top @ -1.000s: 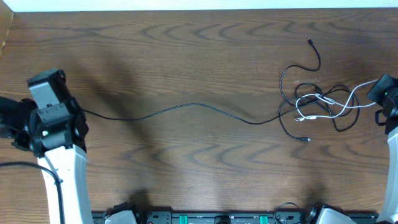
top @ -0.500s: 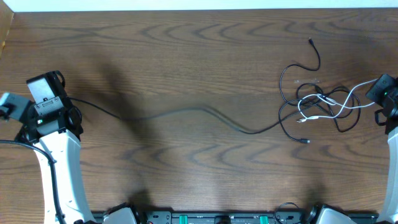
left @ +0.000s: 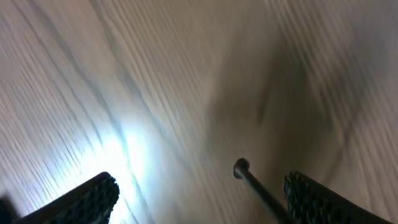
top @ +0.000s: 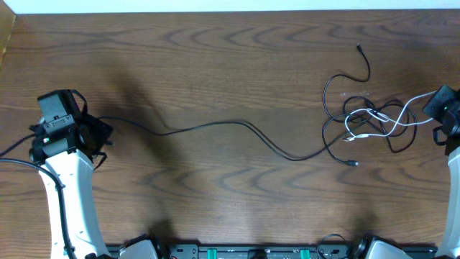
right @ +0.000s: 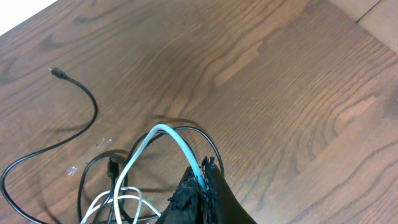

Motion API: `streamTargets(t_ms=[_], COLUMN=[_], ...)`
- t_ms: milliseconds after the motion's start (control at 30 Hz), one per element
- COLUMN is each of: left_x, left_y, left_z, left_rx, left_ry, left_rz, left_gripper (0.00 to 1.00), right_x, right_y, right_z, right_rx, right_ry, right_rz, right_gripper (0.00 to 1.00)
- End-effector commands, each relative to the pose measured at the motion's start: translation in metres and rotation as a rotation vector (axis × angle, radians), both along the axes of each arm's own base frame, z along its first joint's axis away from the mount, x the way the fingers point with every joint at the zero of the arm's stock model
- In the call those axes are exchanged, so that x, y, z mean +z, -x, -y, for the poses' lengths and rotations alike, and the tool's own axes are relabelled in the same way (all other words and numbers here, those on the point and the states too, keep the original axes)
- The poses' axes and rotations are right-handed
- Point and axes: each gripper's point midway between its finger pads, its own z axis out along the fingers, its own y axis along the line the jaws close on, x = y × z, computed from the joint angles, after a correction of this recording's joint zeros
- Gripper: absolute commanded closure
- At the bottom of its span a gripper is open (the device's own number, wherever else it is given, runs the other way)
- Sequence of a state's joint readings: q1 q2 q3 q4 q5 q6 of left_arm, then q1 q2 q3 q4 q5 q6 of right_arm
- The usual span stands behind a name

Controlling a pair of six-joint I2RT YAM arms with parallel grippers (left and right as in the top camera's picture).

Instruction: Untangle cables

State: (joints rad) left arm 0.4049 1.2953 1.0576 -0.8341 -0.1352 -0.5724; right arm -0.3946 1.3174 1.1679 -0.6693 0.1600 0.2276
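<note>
A second ago the left fingers (top: 100, 133) were clenched on the end of the long black cable (top: 237, 124), which ran almost straight to them. Now they have let go, and the left arm has turned and sits lower over the worktop (top: 215, 57). The cable has gone slack into a shallow wave, its left end in the air just beside the fingers. The knot of cables (top: 366, 119) on the right has barely shifted, and the right arm has stayed in place.

The left fingers are spread wide and hold nothing. The left wrist view, which is blurred, shows the cable's plug end (left: 241, 167) free between them, touching neither. The right fingers (right: 199, 190) are pinched shut on the white cable (right: 168, 134), which arches up from the knot into their tips. A black loop passes close beside them; whether it is gripped too cannot be told.

From the knot a black cable curls towards the far edge, ending in a small plug (top: 358, 48). Another short black end (top: 352, 162) trails towards the near side.

The worktop is dark brown wood with a strong grain. A pale strip (top: 230, 6) runs along its far edge, and the arms' black base rail (top: 251, 252) lines the near edge.
</note>
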Motion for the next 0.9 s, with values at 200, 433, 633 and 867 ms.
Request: streamTargets(t_ms=[200, 433, 633, 867], left_x=[-0.012, -0.013, 0.0, 0.022], left_y=[0.031, 0.028, 0.011, 0.0], left_z=[0.034, 0.069, 0.114, 0.149], left_rx=[-0.032, -0.086, -0.171, -0.244], left_ry=[0.177, 0.368, 0.623, 0.842], left_rz=[-0.131, -0.097, 0.018, 0.121], left_gripper=[0.14, 0.14, 0.14, 0.14], right_x=[0.006, 0.006, 0.006, 0.006], right_y=[-0.001, -0.001, -0.001, -0.001], right_z=[0.004, 0.003, 0.004, 0.004], right_rx=[-0.017, -0.017, -0.017, -0.017], right_ry=[0.002, 0.001, 0.002, 0.002], right_rz=[0.016, 0.016, 0.016, 0.016], right_gripper=[0.99, 0.99, 0.99, 0.99])
